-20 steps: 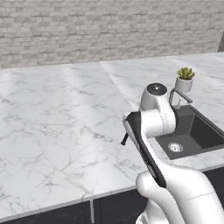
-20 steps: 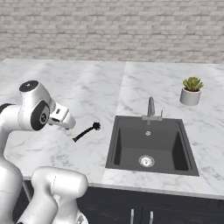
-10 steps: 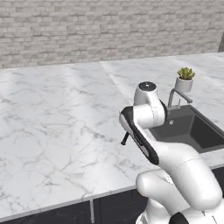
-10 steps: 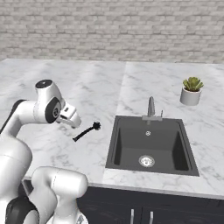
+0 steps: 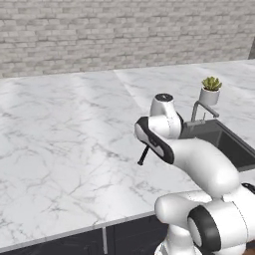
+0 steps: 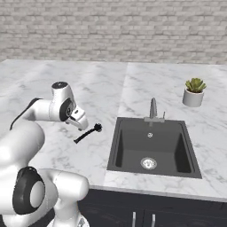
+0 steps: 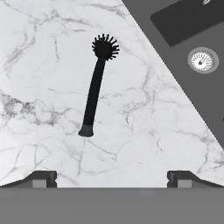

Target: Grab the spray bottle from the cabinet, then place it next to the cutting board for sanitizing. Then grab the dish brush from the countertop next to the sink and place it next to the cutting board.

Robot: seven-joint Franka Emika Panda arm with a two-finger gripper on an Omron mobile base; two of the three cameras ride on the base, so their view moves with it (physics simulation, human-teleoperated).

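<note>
Dish brush: the slim black dish brush (image 7: 95, 89) lies flat on the countertop (image 6: 102, 88), just left of the sink (image 6: 153, 146) in the right base view; its round bristle head (image 6: 97, 128) points toward the basin and its handle end (image 6: 77, 141) points away from it
Brush in the left base view: only its handle tip (image 5: 142, 158) pokes out from behind the arm
Gripper: the gripper (image 7: 112, 177) hangs above the brush and looks down on it, the two fingertips (image 7: 41, 178) spread wide with nothing between them; no contact with the brush
Gripper in the right base view: the hand (image 6: 77, 119) sits just up and left of the brush handle
Sink: dark grey recessed basin with a round drain (image 7: 203, 60) and a faucet (image 6: 153, 109) on its back edge
Potted plant: a small succulent in a white pot (image 6: 194, 92) stands on the countertop behind the sink's right corner, well apart from the brush
Wall: grey brick wall (image 5: 124, 30) behind the counter
</note>
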